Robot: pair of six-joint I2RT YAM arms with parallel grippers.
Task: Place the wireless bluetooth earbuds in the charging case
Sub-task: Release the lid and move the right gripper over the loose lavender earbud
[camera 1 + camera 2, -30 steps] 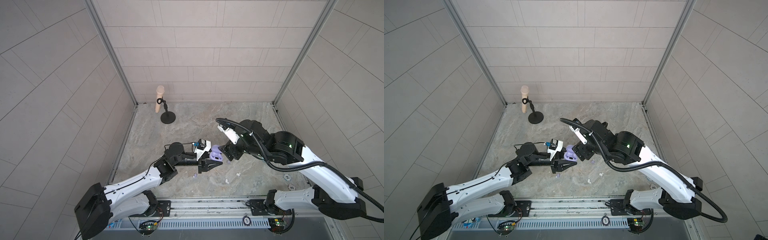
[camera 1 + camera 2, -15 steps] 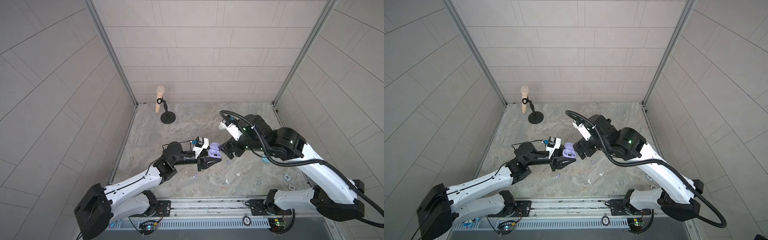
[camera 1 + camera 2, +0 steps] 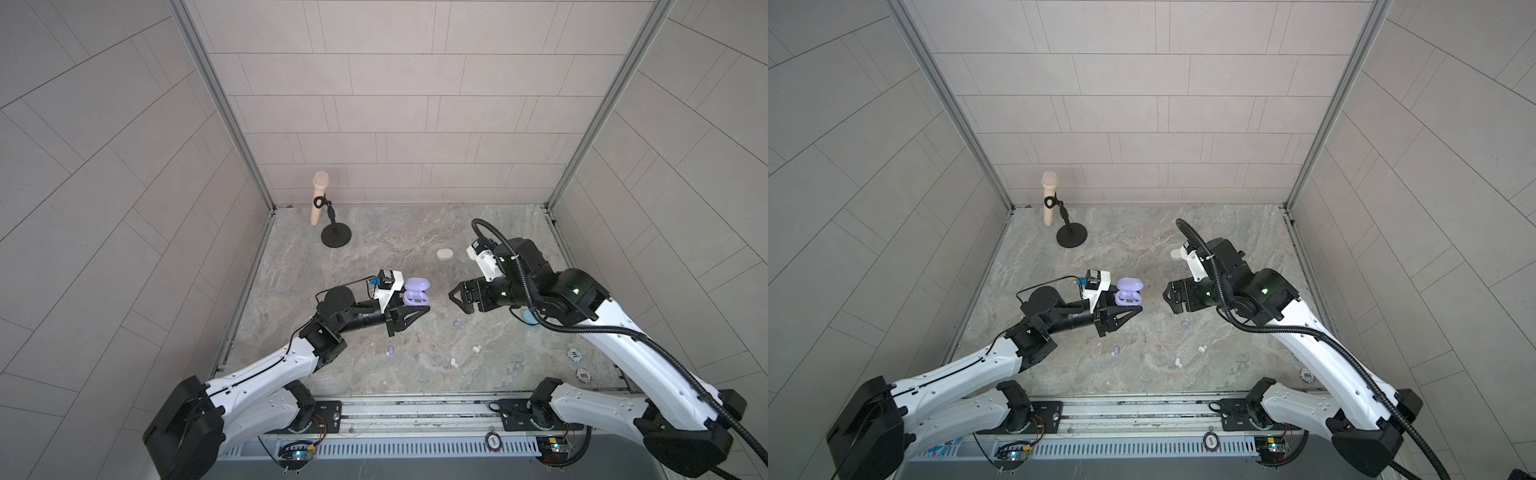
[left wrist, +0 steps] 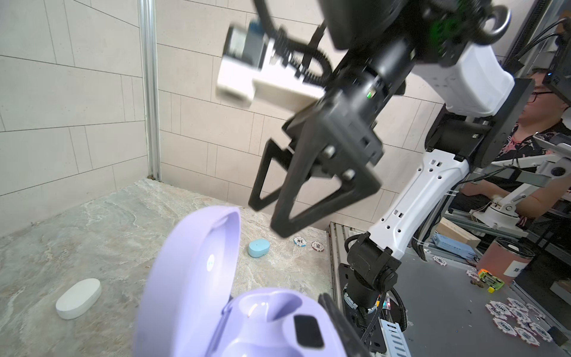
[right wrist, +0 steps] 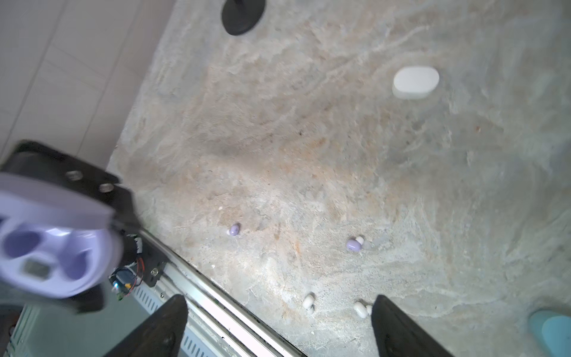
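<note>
My left gripper (image 3: 424, 309) is shut on a lilac charging case (image 3: 417, 292) (image 3: 1128, 292), held above the floor with its lid (image 4: 197, 272) standing open. Both sockets of the case (image 5: 52, 247) are empty. My right gripper (image 3: 453, 296) (image 3: 1166, 296) hangs open and empty just right of the case, pointing at it. On the floor lie two lilac earbuds (image 5: 234, 230) (image 5: 354, 244) and two white earbuds (image 5: 309, 301) (image 5: 361, 309). Both top views show them below the grippers, such as the lilac earbud (image 3: 458, 323).
A shut white case (image 3: 444, 254) lies behind the right gripper. A light blue case (image 4: 259, 248) sits partly under the right arm. A microphone stand (image 3: 336, 239) is at the back left. Poker chips (image 3: 574, 354) lie at the front right.
My right gripper, close against the lilac case a second ago, has drawn back to the right and opened wider. The left gripper has moved the case a little to the left and back.
</note>
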